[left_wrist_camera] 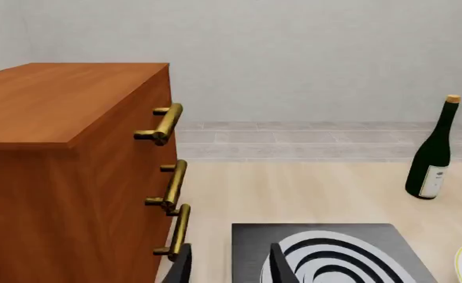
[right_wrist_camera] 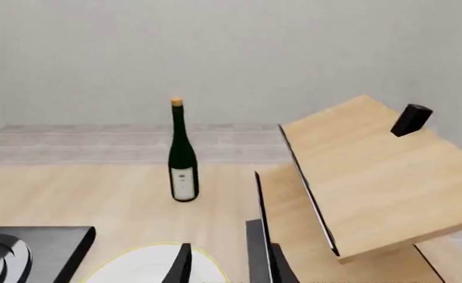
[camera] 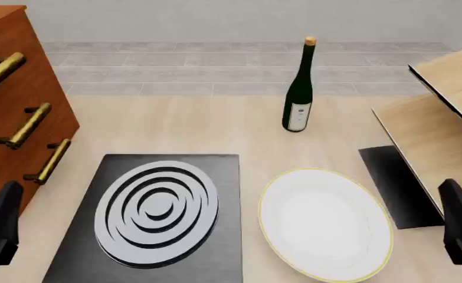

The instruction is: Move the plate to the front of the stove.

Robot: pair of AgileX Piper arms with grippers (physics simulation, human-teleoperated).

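The white plate with its thin gold rim lies flat on the pale wooden table, just to the right of the stove and apart from it by a narrow strip of wood, close to the near edge. The stove is a dark grey slab with a burner of light grey rings, sitting toward the table's near left. Left of it stands a reddish wooden drawer cabinet with three brass handles, its front face close to the stove's left side. A dark green wine bottle stands upright farther back, behind the plate. On the right, a light wooden shelf unit rises in two tilted-looking tiers, and a plain black flat rectangle lies partly under its lower board, just right of the plate. The left gripper hangs low at the near left with its fingers spread and nothing between them, over the stove's left edge. The right gripper hangs at the near right, fingers likewise spread and empty, above the plate's right side.
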